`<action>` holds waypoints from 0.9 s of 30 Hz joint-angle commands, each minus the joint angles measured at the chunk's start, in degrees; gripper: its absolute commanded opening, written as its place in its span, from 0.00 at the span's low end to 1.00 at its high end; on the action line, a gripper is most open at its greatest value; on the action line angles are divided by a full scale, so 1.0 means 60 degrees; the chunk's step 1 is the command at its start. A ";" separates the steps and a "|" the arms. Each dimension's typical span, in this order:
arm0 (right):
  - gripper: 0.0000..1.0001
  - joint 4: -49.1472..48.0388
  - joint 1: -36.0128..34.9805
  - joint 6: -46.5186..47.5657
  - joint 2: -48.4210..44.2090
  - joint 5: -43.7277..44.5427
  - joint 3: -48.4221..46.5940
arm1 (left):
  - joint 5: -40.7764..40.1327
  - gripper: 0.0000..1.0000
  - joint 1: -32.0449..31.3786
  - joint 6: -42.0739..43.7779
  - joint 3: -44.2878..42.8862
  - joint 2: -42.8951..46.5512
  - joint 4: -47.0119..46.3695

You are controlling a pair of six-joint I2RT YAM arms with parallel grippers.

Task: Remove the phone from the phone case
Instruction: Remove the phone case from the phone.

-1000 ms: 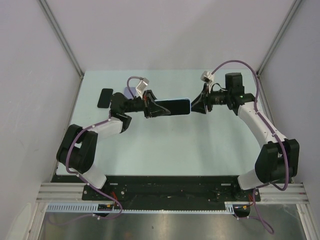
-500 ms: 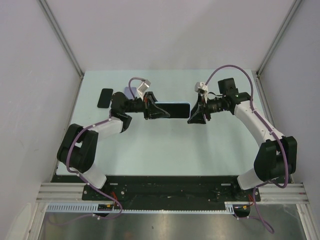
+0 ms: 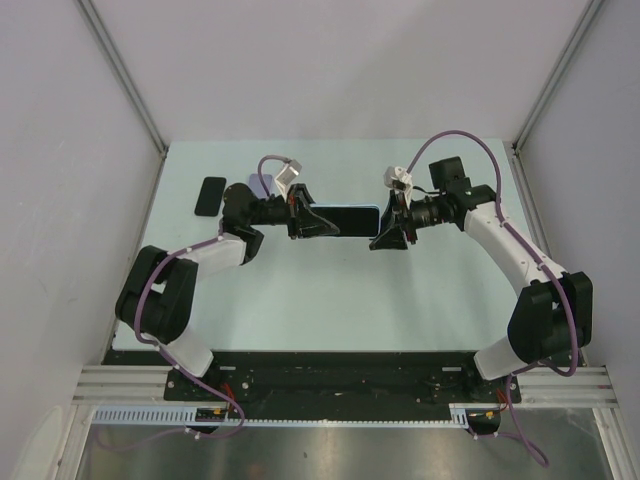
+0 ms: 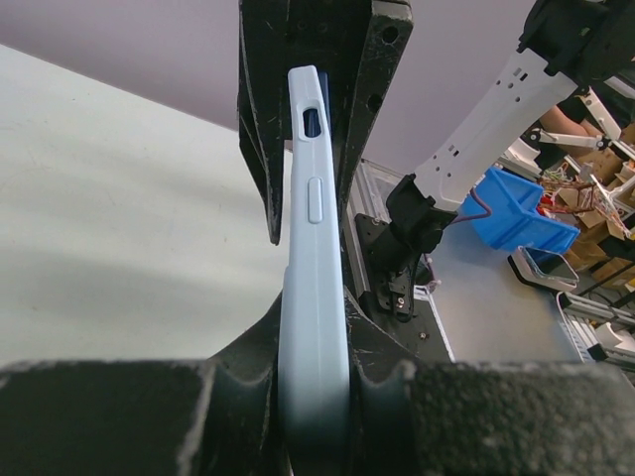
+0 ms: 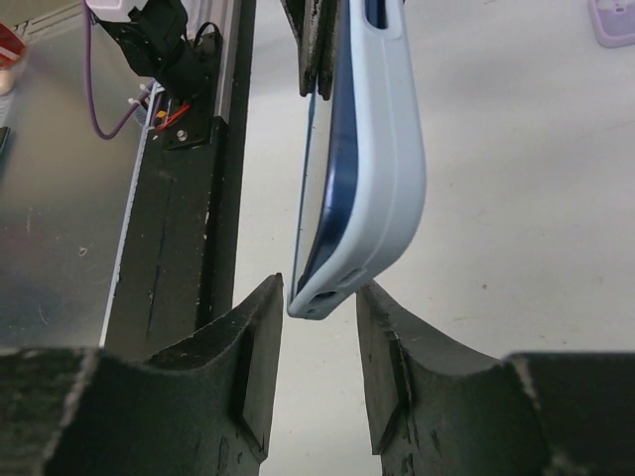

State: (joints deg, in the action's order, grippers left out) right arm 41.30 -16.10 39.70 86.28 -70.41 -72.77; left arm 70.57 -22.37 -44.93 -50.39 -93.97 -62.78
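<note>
Grip check: your left end effector (image 3: 318, 222) is clamped tight on one end of the pale blue phone case (image 3: 355, 217), held level above the pale green worktop (image 3: 330, 300), with the dark blue phone (image 5: 335, 188) inside. Your right end effector (image 5: 319, 297) straddles the free end, fingers partly apart; whether they pinch it can't be told.

Your right gripper (image 3: 384, 232) has swung in toward the left and dropped a little. A second ago the free end of the phone case (image 5: 382, 149) lay clear of its fingers (image 5: 253, 357); now that end sits between their parted tips. Whether the tips touch it is unclear.
</note>
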 commanded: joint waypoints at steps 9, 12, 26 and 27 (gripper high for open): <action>0.23 0.0455 -0.0086 0.1262 -0.0010 -0.0555 -0.0381 | -0.0072 0.00 0.0022 0.0091 -0.0595 0.0267 -0.0391; 0.22 0.0733 -0.0086 0.1847 0.0005 -0.0569 -0.0381 | 0.0089 0.00 0.0008 -0.0012 -0.0596 0.0296 -0.0390; 0.19 0.1364 -0.0188 0.2977 -0.0098 -0.0570 -0.0381 | 0.0866 0.00 -0.0051 -0.0056 -0.0449 0.0472 -0.0390; 0.18 0.1422 -0.0203 0.3094 -0.0112 -0.0569 -0.0381 | 0.0895 0.00 -0.0065 -0.0071 -0.0464 0.0472 -0.0390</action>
State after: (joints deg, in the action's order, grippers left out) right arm 48.16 -16.82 53.67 86.30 -73.19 -72.79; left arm 73.87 -22.48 -44.95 -50.74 -93.97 -62.39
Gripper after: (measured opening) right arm 0.216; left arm 0.198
